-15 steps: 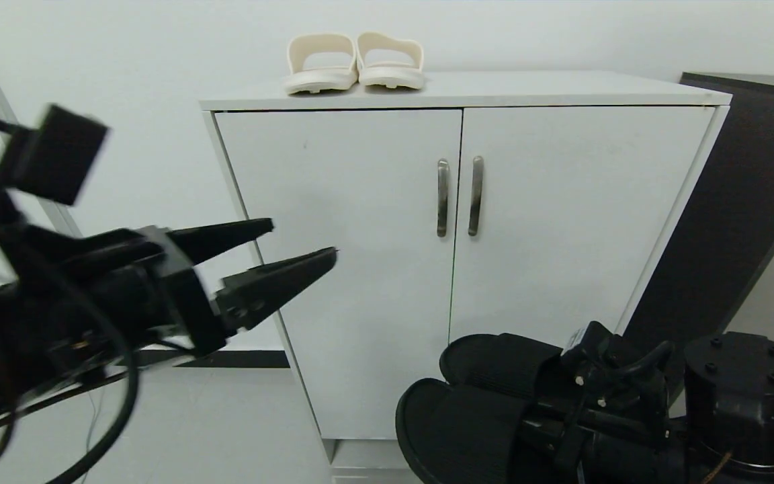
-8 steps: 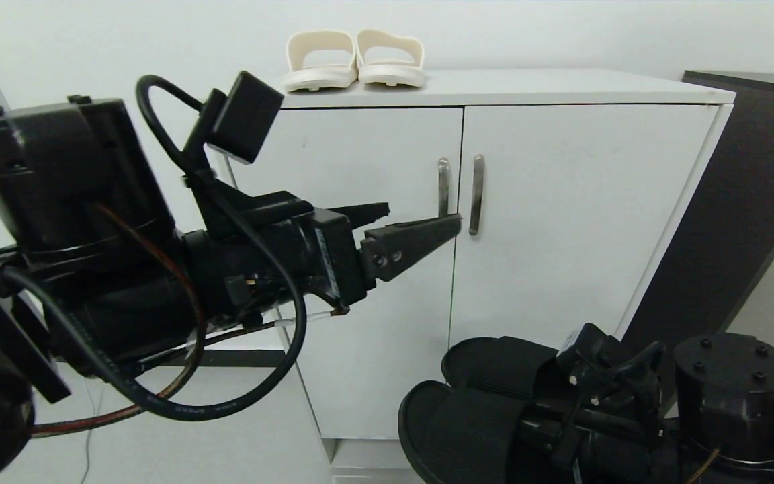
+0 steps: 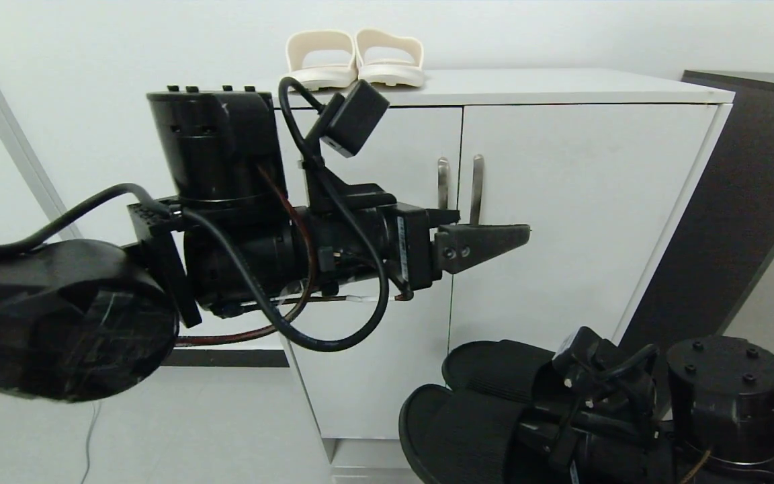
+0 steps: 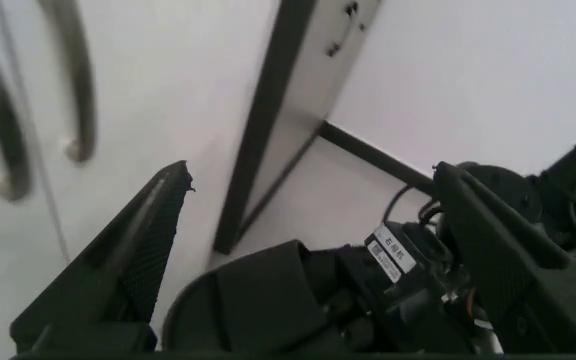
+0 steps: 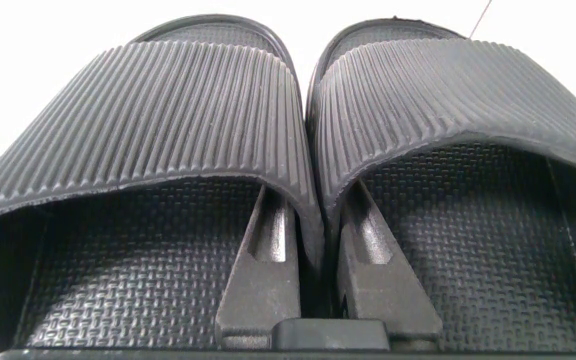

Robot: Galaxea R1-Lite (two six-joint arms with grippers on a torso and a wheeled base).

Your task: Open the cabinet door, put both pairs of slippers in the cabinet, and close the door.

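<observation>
The white cabinet (image 3: 562, 202) has both doors shut, with two metal handles (image 3: 476, 185) side by side at the centre seam. A cream pair of slippers (image 3: 355, 59) stands on its top at the left. My left gripper (image 3: 494, 225) hangs open in front of the handles, its far tip just right of them. In the left wrist view its fingers (image 4: 148, 240) stand wide apart, with the handles (image 4: 78, 90) off to one side. My right gripper (image 5: 318, 270) is shut on the black pair of slippers (image 3: 481, 403), low before the right door, pinching their adjoining sides (image 5: 308, 160).
A dark panel (image 3: 750, 202) stands against the cabinet's right side. A white wall (image 3: 91, 101) runs behind and to the left, with pale floor (image 3: 212, 430) below it. My left arm's bulk covers much of the left door.
My left arm has swung from the far left across the left door to the handles, gripper still open. The right gripper with the black slippers has barely moved.
</observation>
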